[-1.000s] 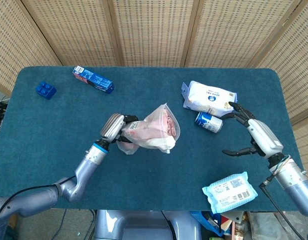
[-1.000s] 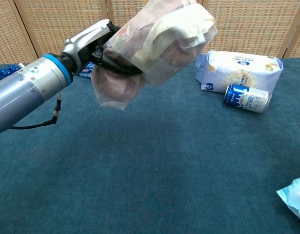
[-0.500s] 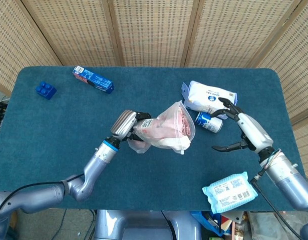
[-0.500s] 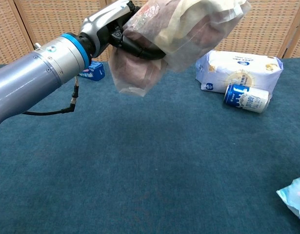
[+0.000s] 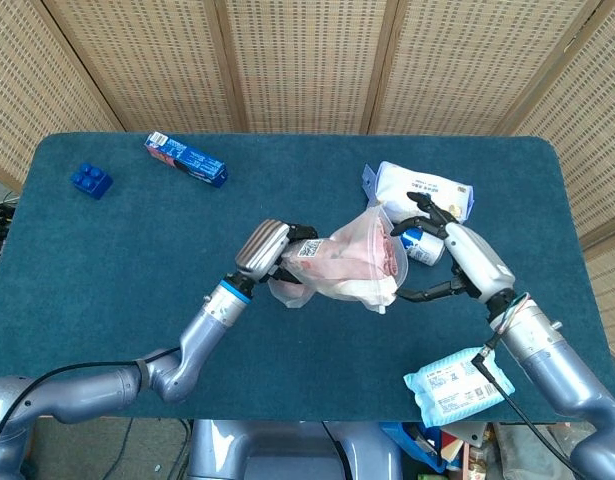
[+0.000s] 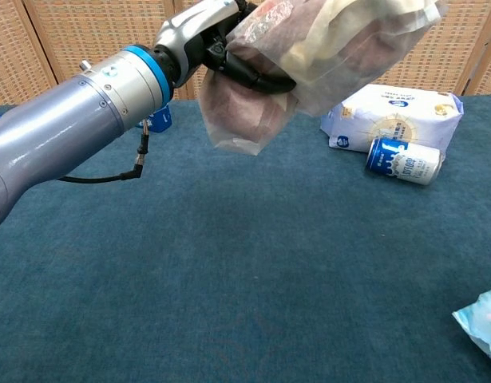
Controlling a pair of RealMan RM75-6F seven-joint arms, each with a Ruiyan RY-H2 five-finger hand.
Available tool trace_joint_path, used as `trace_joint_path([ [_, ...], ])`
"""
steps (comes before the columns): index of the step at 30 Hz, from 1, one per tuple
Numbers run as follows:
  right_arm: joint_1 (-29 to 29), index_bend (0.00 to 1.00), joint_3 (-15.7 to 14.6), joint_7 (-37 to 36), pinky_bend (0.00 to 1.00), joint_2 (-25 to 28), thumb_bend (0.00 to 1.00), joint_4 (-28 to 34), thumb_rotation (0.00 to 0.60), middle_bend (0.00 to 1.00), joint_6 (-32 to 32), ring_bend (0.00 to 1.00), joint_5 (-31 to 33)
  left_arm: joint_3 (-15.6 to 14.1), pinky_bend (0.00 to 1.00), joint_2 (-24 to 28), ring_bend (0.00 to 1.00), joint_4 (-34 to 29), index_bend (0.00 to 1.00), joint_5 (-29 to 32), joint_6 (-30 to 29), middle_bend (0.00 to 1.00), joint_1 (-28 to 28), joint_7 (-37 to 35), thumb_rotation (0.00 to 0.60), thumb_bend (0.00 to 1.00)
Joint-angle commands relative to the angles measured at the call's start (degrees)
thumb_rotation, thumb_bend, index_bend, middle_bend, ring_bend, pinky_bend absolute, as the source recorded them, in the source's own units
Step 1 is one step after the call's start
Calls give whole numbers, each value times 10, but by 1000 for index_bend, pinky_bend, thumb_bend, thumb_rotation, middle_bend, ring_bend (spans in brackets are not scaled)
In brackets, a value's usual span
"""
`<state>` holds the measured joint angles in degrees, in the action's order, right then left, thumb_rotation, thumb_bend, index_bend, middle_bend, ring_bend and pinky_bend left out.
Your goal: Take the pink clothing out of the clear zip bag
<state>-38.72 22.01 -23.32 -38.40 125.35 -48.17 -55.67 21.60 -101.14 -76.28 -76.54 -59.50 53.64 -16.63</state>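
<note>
My left hand point(image 5: 270, 252) point(image 6: 199, 32) grips the clear zip bag point(image 5: 349, 266) point(image 6: 325, 48) and holds it up above the table, with the pink clothing point(image 5: 362, 258) still inside it. The bag's loose end hangs below the hand. My right hand point(image 5: 457, 262) is just right of the bag in the head view, fingers spread apart and holding nothing. Its fingertips are close to the bag's right edge; I cannot tell whether they touch it. The chest view does not show the right hand.
A white packet point(image 5: 422, 190) point(image 6: 393, 118) and a blue can point(image 5: 424, 245) point(image 6: 405, 160) lie behind my right hand. A wipes pack point(image 5: 457, 382) point(image 6: 483, 319) sits near the front right edge. A blue box point(image 5: 185, 159) and a blue brick point(image 5: 91, 180) lie at the back left.
My left hand has carried the bag to the right and higher. My right hand has moved left toward the bag, with its fingers still spread.
</note>
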Motion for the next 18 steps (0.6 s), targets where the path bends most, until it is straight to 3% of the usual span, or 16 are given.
trace_joint_path([
  [1,-15,320,1,21,0,-17,0,1,600,0,2,0,8,0,625,-6,631,1,720,6,1,699,4,4,600,245],
  [18,-57,306,-11,98,0,-62,0,-9,600,0,9,0,52,-1,626,-16,631,14,721,16,-2,700,6,-10,600,245],
])
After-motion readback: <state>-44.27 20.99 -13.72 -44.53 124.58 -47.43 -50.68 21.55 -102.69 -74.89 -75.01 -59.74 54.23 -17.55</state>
